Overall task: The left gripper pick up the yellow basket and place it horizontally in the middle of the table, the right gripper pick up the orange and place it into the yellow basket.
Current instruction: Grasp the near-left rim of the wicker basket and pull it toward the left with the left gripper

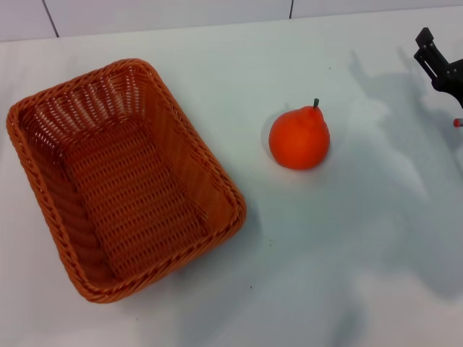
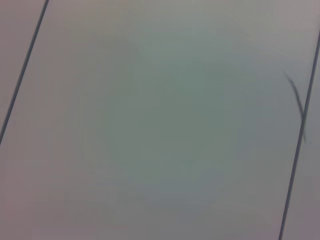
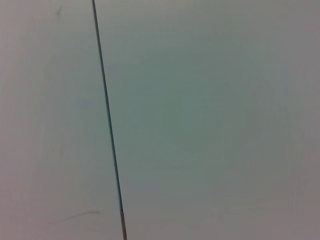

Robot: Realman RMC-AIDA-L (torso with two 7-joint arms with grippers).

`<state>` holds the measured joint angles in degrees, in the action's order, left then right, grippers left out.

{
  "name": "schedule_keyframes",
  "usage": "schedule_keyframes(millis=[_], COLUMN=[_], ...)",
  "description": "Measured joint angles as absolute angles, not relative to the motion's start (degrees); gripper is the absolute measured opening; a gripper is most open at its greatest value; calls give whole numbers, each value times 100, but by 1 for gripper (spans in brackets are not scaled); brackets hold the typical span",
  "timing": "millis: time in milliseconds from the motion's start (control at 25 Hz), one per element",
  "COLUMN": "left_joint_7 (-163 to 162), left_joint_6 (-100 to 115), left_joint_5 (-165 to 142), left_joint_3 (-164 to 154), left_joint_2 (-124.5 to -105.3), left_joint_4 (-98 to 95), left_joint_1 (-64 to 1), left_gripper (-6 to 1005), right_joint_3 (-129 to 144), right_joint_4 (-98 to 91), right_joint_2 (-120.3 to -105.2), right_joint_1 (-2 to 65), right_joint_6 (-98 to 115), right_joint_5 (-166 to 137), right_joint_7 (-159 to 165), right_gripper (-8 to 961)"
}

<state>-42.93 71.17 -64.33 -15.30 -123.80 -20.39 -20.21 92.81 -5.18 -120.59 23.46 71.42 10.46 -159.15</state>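
The basket [image 1: 130, 195], an orange-brown woven wicker basket, lies empty on the left part of the white table [image 1: 347, 246], turned at a slant. The orange [image 1: 299, 137], with its short dark stem up, sits on the table to the right of the basket and apart from it. My right gripper [image 1: 438, 65] shows only partly at the far right edge, well right of the orange and above the table. My left gripper is out of view. Both wrist views show only a plain pale surface with thin dark seams.
A tiled wall with dark seams [image 1: 292, 9] runs behind the table's far edge. A small red-tipped part [image 1: 457, 122] shows at the right edge below my right gripper. Bare tabletop lies between the basket and the orange and in front of them.
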Motion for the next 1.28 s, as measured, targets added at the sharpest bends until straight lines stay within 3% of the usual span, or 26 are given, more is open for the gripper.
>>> schedule_keyframes(millis=[840, 960, 1240, 1280], left_joint_7=[-5202, -6677, -9900, -9900], left_joint_6=[7257, 7225, 7597, 7597], left_joint_5=[-6505, -6795, -9142, -9142], left_joint_3=[-1852, -2694, -3753, -3753], left_joint_2=[-12355, -12225, -11558, -11558], left_joint_4=[-2352, -3137, -4558, -4558], left_joint_1=[-1994, -1928, -2445, -2445], left_gripper=[737, 737, 736, 736], right_joint_3=[9365, 9369, 9428, 9429], right_joint_4=[-515, -518, -521, -521], right_joint_2=[-12067, -12067, -12067, -12067], right_joint_1=[2338, 2337, 2338, 2338], right_joint_6=[7155, 7155, 7154, 7154], right_joint_5=[1045, 1046, 1041, 1040], right_joint_7=[-15903, -15900, -15899, -15899], right_gripper=[931, 931, 931, 931])
